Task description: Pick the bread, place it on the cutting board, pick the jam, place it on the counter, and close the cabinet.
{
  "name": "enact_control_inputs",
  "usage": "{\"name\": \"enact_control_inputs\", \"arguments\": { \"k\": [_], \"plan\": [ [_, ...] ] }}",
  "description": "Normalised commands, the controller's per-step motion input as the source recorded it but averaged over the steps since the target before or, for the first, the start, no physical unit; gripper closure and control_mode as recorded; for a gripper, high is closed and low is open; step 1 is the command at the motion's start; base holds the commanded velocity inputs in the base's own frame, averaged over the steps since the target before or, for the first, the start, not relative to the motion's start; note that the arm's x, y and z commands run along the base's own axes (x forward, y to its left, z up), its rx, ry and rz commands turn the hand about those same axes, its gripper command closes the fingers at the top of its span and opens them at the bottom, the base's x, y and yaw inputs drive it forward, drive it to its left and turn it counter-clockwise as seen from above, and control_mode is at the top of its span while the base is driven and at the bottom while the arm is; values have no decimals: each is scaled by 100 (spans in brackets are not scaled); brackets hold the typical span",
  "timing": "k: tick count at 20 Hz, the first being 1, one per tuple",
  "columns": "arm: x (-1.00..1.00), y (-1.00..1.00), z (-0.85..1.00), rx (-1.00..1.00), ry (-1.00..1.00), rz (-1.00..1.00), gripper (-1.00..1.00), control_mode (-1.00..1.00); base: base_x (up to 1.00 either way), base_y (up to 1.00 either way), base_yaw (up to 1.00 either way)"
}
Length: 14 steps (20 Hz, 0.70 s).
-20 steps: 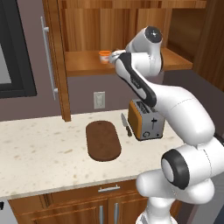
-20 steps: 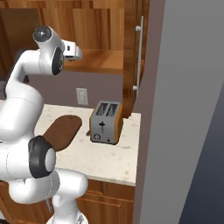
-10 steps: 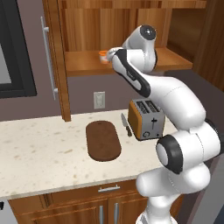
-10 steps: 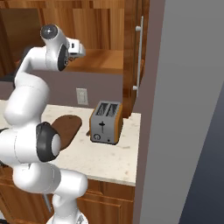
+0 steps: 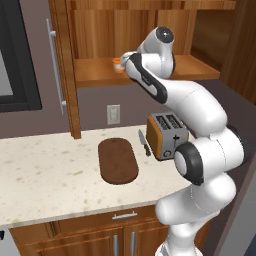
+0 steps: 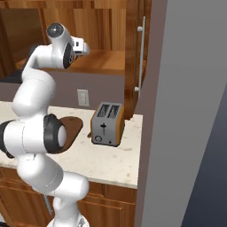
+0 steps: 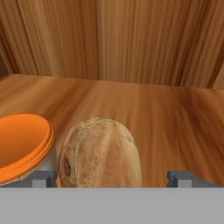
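Observation:
In the hand view a tan crusty bread (image 7: 101,153) lies on the wooden cabinet shelf (image 7: 166,113). My gripper (image 7: 113,178) is open, with one fingertip on each side of the bread's near end. The jam (image 7: 22,142), an orange-lidded jar, stands just left of the bread, close to the left fingertip (image 7: 43,178). From the left base view the hand (image 5: 123,64) reaches into the open cabinet (image 5: 62,70) beside the jam (image 5: 116,61). The dark oval cutting board (image 5: 118,160) lies bare on the speckled counter (image 5: 45,175) below.
A silver and orange toaster (image 5: 167,134) stands right of the board with a knife (image 5: 144,142) between them. The cabinet's right door (image 6: 141,57) stands open beside a grey wall (image 6: 186,111). A wall outlet (image 5: 113,114) sits under the shelf.
The arm has stretched further into the cabinet, and the hand has slid a little left along the shelf toward the bread and jam. The jaws have stayed open.

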Motion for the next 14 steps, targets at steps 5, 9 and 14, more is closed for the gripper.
{"name": "enact_control_inputs", "arguments": {
  "k": [5,9,14],
  "plan": [
    [7,1,0,0,1,0,-100,-100,0,0,0],
    [0,6,-3,0,4,0,100,-100,0,0,0],
    [0,1,0,0,0,0,100,-100,0,0,0]
  ]
}}
